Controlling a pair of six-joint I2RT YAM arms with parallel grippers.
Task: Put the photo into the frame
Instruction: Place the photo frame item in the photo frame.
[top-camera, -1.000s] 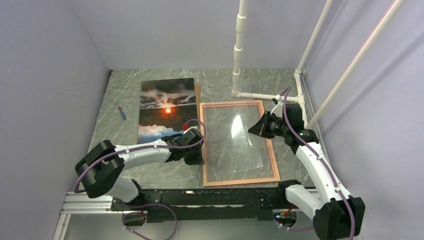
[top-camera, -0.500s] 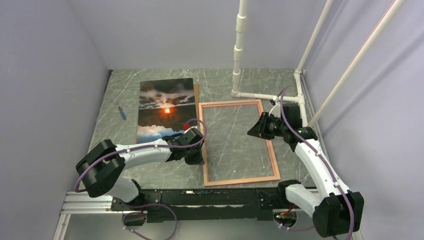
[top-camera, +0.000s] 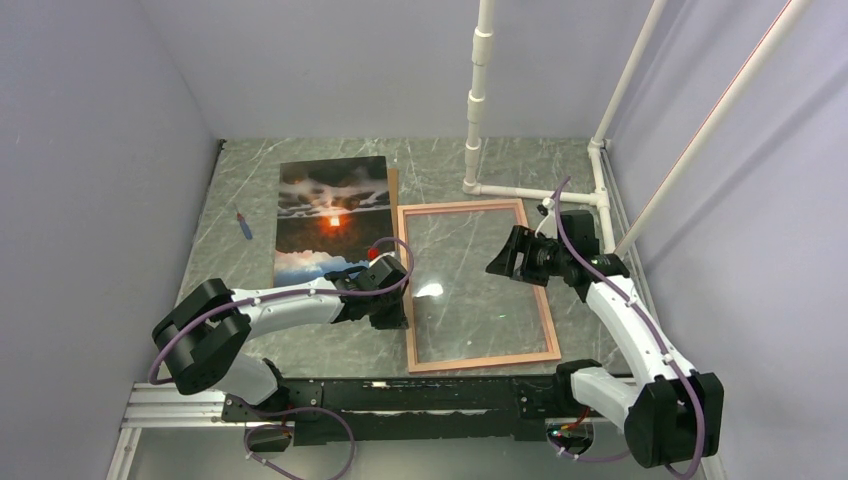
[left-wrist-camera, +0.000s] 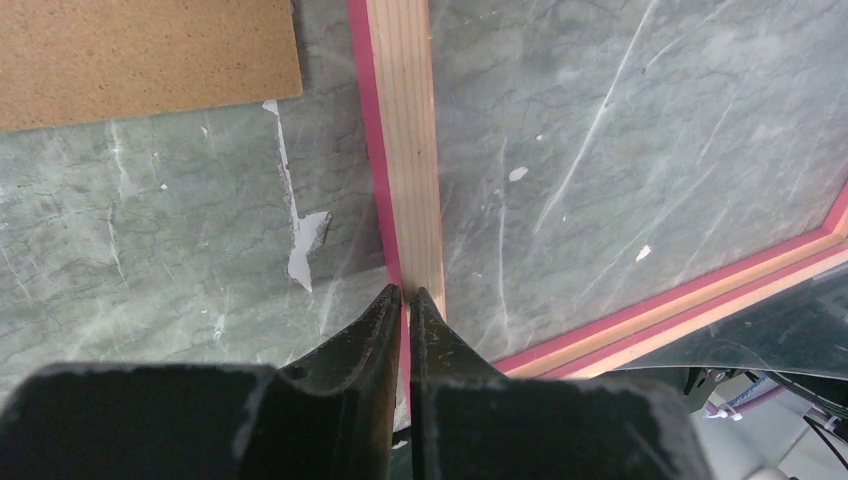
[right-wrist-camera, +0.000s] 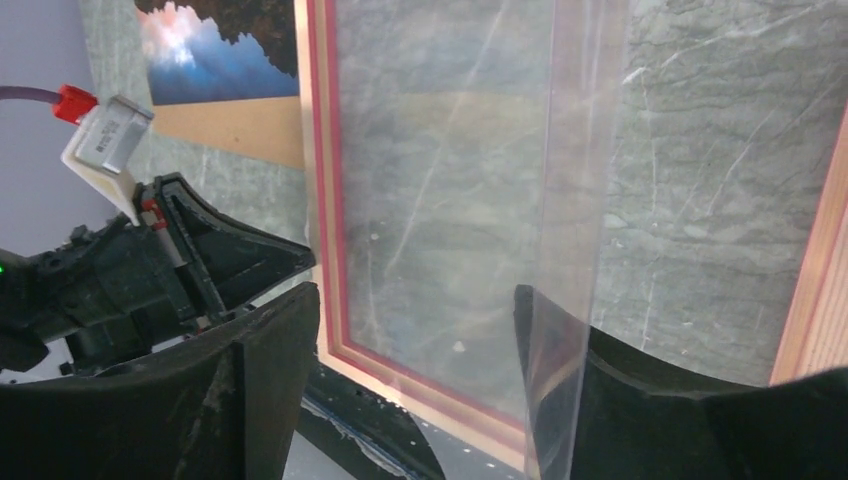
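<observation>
The frame (top-camera: 462, 207), with thin pink wooden rails, lies flat on the marble table right of centre. My left gripper (top-camera: 394, 316) is shut on its left rail (left-wrist-camera: 404, 150), with the fingertips resting on top of it. The photo (top-camera: 332, 215), a red sun over dark rocks, lies face up to the left of the frame, and its corner (right-wrist-camera: 215, 50) shows in the right wrist view. My right gripper (top-camera: 500, 262) hangs open over the frame's right side. A clear sheet (right-wrist-camera: 575, 200) leans against its right finger, and its jaws (right-wrist-camera: 412, 295) stand wide apart.
A brown backing board (left-wrist-camera: 140, 50) lies under the photo, its edge (top-camera: 394, 185) showing past the photo's right side. A small blue pen (top-camera: 243, 225) lies at far left. White pipes (top-camera: 478, 100) stand at the back and run along the right (top-camera: 530, 192). Walls close in on three sides.
My right gripper has gone from shut to wide open and moved slightly lower, letting go of the clear sheet. The sheet has dropped lower over the frame. The left arm has not moved.
</observation>
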